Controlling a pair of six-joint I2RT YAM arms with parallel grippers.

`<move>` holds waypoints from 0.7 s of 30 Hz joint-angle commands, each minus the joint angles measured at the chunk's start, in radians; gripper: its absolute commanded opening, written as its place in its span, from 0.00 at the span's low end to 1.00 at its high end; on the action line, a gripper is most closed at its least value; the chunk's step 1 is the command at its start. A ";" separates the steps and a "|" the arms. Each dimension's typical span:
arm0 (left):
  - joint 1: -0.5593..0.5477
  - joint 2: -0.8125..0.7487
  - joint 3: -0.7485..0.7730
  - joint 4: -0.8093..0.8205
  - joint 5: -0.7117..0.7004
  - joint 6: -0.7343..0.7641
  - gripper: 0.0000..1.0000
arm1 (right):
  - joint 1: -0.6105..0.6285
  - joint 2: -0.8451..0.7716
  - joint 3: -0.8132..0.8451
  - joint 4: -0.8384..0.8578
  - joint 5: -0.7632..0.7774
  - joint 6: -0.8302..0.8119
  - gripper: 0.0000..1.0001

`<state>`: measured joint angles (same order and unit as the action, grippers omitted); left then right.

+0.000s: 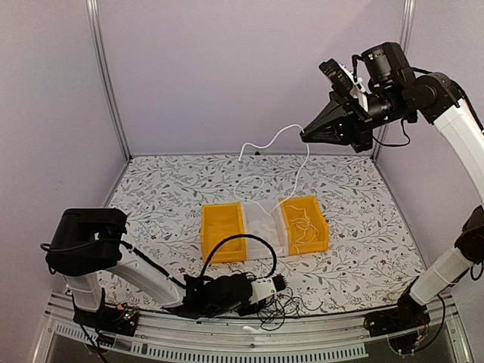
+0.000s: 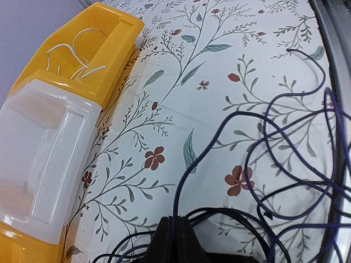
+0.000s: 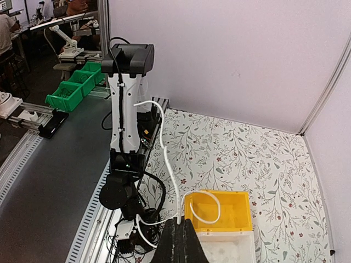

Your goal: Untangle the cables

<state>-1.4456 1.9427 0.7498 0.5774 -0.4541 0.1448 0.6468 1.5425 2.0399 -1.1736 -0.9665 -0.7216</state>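
My right gripper (image 1: 304, 136) is raised high above the back of the table, shut on a white cable (image 1: 272, 140). One end of the cable arcs left in the air. The other strand hangs down and curls left over the white bin, separate from the coil in the right yellow bin (image 1: 318, 225). In the right wrist view the fingers (image 3: 171, 245) pinch this white cable (image 3: 167, 164). My left gripper (image 1: 280, 283) lies low at the table's near edge, shut on a purple cable (image 2: 186, 170) that rises from a tangle of black and purple cables (image 1: 276, 306). The tangle spreads to the right in the left wrist view (image 2: 296, 192).
Three bins stand in a row mid-table: a left yellow bin (image 1: 221, 231), a translucent white bin (image 1: 261, 225) and the right yellow one. In the left wrist view the white bin (image 2: 44, 159) is at left. The table's metal rail (image 1: 249, 340) runs along the near edge.
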 commanded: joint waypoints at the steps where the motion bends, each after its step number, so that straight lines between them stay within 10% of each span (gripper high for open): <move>1: -0.007 -0.045 -0.020 -0.103 -0.019 -0.029 0.00 | -0.024 -0.012 -0.010 0.097 -0.046 0.044 0.00; 8: -0.050 -0.206 -0.052 -0.190 -0.135 -0.095 0.33 | -0.026 0.008 -0.065 0.175 -0.004 0.092 0.00; 21: -0.036 -0.460 -0.147 -0.095 -0.166 -0.111 0.47 | -0.026 -0.040 -0.222 0.264 0.072 0.146 0.00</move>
<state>-1.4857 1.5295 0.6571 0.3901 -0.5800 0.0032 0.6258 1.5372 1.8370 -0.9516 -0.9291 -0.5999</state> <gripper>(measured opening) 0.460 0.010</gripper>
